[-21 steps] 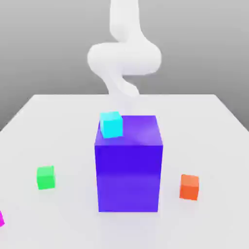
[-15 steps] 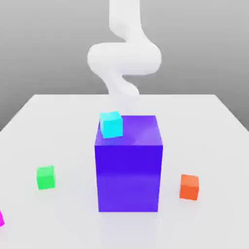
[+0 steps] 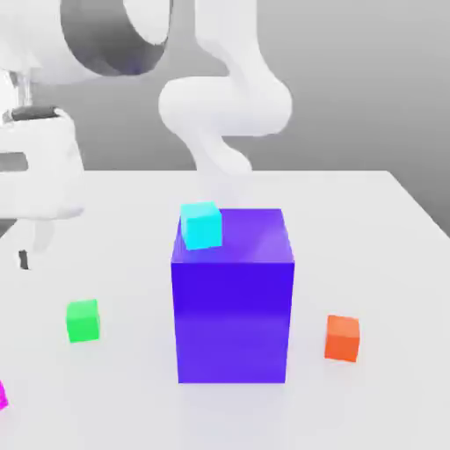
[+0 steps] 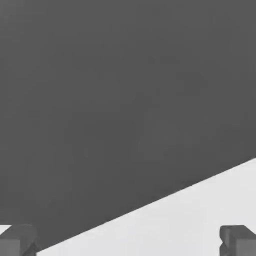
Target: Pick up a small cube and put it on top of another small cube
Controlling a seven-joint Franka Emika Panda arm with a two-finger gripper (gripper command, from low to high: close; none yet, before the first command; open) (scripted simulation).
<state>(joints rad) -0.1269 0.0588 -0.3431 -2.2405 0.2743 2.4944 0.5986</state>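
Observation:
A sliver of the small magenta cube shows on the white table at the exterior view's lower left edge. Other small cubes are a green one, an orange one and a cyan one, which rests on the top corner of the big blue-purple block. My gripper hangs high above the table at the exterior view's left, well above the green and magenta cubes. In the hand view my gripper is open, with its fingertips far apart and nothing between them.
The big block stands in the middle of the table and is the tallest obstacle. The white arm rises behind it. In the hand view the table's edge runs diagonally against dark floor.
The hand and a large arm link have swung into the exterior view at the upper left. No cube has moved.

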